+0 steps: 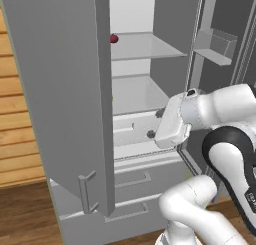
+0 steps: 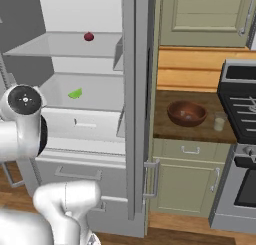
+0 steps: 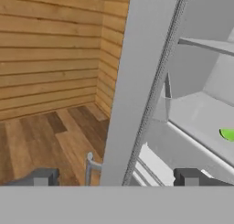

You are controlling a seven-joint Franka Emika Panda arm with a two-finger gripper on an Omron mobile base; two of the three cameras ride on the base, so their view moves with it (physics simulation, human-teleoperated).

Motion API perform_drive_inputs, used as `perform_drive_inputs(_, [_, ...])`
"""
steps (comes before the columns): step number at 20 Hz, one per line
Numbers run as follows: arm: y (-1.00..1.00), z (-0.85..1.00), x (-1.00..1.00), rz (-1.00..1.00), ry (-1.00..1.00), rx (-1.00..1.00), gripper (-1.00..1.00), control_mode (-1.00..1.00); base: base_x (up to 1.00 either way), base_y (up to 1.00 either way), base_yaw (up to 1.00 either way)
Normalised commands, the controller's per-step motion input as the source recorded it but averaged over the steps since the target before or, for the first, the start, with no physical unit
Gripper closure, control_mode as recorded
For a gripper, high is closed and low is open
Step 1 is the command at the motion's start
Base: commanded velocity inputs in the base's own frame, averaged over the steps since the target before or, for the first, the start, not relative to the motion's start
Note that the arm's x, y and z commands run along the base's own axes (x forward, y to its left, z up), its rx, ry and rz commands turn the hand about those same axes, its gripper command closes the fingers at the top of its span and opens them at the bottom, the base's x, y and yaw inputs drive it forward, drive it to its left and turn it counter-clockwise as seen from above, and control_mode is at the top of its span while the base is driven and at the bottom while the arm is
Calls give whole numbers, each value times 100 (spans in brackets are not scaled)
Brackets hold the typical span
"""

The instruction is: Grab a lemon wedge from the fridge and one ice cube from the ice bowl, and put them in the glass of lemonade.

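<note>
Gripper [image 3: 116,177] standing wide and empty before the open fridge [image 1: 60,89].

The lemon wedge [image 2: 75,93], a small yellow-green sliver, is lying flat on the white middle shelf [image 2: 95,91], its long axis running along the shelf front; in the hand view it is peeking in ahead and right of the fingertips [image 3: 192,176], well apart. The grey door edge, ribbed with a seal, is rising between the fingertips. The right base view is showing the reddish-brown ice bowl [image 2: 187,113] and pale glass of lemonade [image 2: 219,122] just beside each other on the wooden bench [image 2: 200,133], and a small red fruit [image 2: 88,36] on the upper shelf.
</note>
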Motion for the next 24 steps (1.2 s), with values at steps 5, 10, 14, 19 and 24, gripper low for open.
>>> perform_drive_inputs(5, [3, 0, 59, 22, 8, 0, -100, -100, 0, 0, 0])
perform_drive_inputs(10, [9, -6, 53, 31, 0, 2, -100, -100, 0, 0, 0])
perform_drive_inputs(14, [35, -13, 55, 41, 0, 6, -100, -100, 0, 0, 0])
perform_drive_inputs(19, [46, 0, 54, 43, 1, 3, -100, -100, 0, 0, 0])
perform_drive_inputs(24, [10, -3, 49, 17, 0, 0, -100, -100, 0, 0, 0])
